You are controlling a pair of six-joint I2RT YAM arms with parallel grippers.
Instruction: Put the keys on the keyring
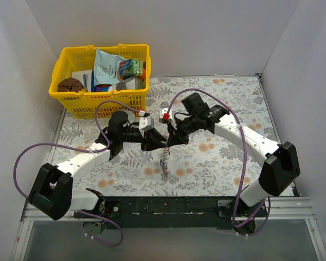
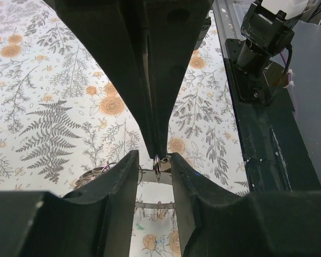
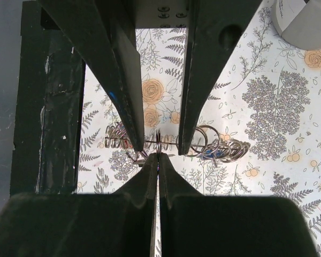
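My two grippers meet above the middle of the table. My left gripper [image 1: 152,140] [image 2: 154,160] is closing across the keyring [image 2: 147,175], a flat silvery band spanning its fingers. In the right wrist view the keyring [image 3: 168,143] shows edge-on as a thin line, with several small wire rings [image 3: 227,149] threaded on both sides. My right gripper [image 1: 171,138] [image 3: 158,155] is shut on one small split ring [image 3: 158,142] [image 2: 157,163] that sits against the keyring. A cluster of rings [image 1: 164,163] hangs below. The keys show only as a blue fleck [image 3: 208,152] among the rings.
A yellow basket [image 1: 100,76] of packets stands at the back left. A grey part of my left arm hangs over the floral cloth near the right gripper. The black base rail [image 1: 168,205] runs along the near edge. White walls enclose the table.
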